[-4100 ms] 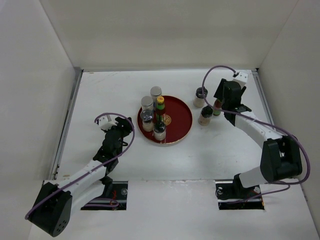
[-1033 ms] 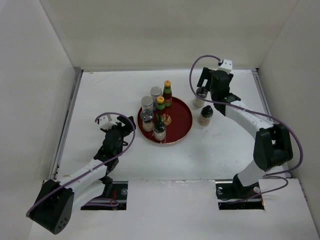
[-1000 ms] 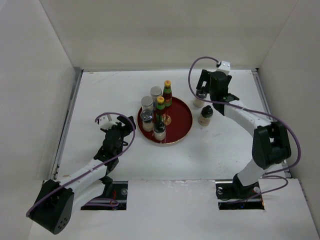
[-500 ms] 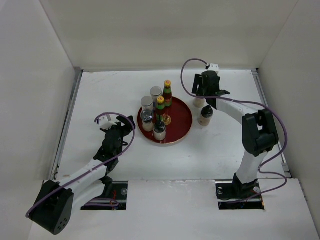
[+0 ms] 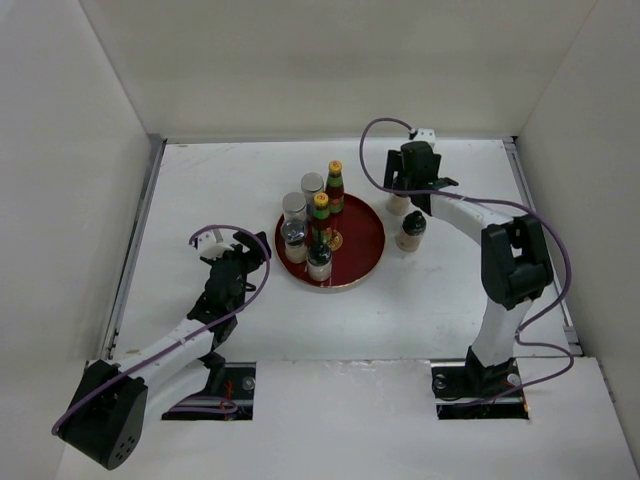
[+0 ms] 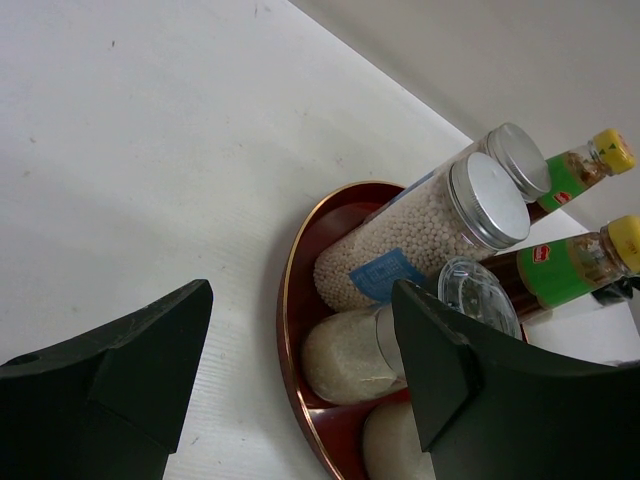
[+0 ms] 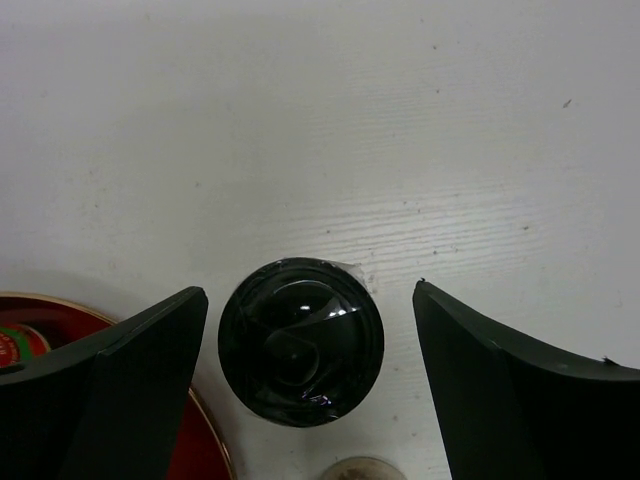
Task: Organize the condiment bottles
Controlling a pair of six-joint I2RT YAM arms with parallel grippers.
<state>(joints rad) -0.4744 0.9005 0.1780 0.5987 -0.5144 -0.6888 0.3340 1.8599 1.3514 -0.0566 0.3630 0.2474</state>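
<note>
A red plate (image 5: 366,237) holds two silver-capped shakers (image 5: 312,186), two clear-topped pale shakers (image 5: 319,263) and two dark red sauce bottles (image 5: 334,186) with green necks and yellow caps. Two black-topped shakers stand on the table right of it: one (image 5: 399,205) under my right gripper, one (image 5: 410,231) nearer. My right gripper (image 5: 404,182) is open and hangs over the far one; its black cap (image 7: 300,340) sits between the spread fingers of that gripper (image 7: 310,290). My left gripper (image 5: 246,256) is open and empty just left of the plate; the left wrist view shows this gripper (image 6: 300,290) facing the plate rim (image 6: 289,330) and shakers (image 6: 430,225).
White walls close the table at the back and both sides. Bare white table lies left of the plate and in front of it. The plate's red rim (image 7: 200,450) shows at the lower left of the right wrist view.
The second sauce bottle, held beside the black-topped shakers 4 s ago, now stands on the plate's far side. My right gripper has moved left over the far black-topped shaker. The left arm is still.
</note>
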